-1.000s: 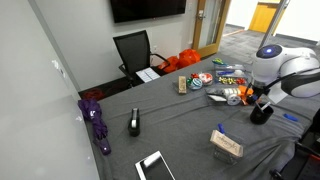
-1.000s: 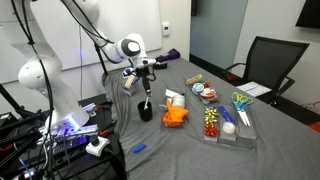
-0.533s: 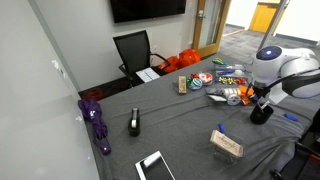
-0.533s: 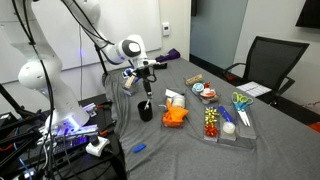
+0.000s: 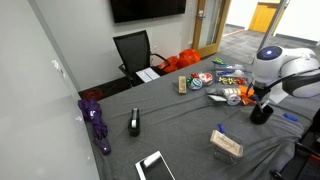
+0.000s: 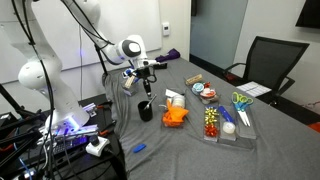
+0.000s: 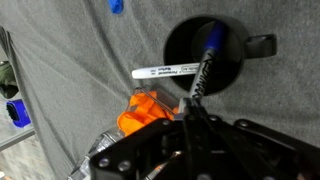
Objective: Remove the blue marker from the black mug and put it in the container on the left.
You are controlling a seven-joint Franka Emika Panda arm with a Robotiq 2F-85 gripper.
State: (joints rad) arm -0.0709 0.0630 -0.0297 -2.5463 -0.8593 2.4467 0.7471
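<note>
In an exterior view the claw (image 5: 262, 102) hangs over the black mug (image 5: 260, 114), with the tan container (image 5: 226, 144) well apart. The wrist view shows it closed on the blue marker (image 7: 203, 68), whose tip is inside the mug. Lifting out, carrying and dropping all remain.

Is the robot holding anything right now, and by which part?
The tool sits around the top end of the thin blue marker standing in the small black mug; whether it actually pinches it cannot be told.
</note>
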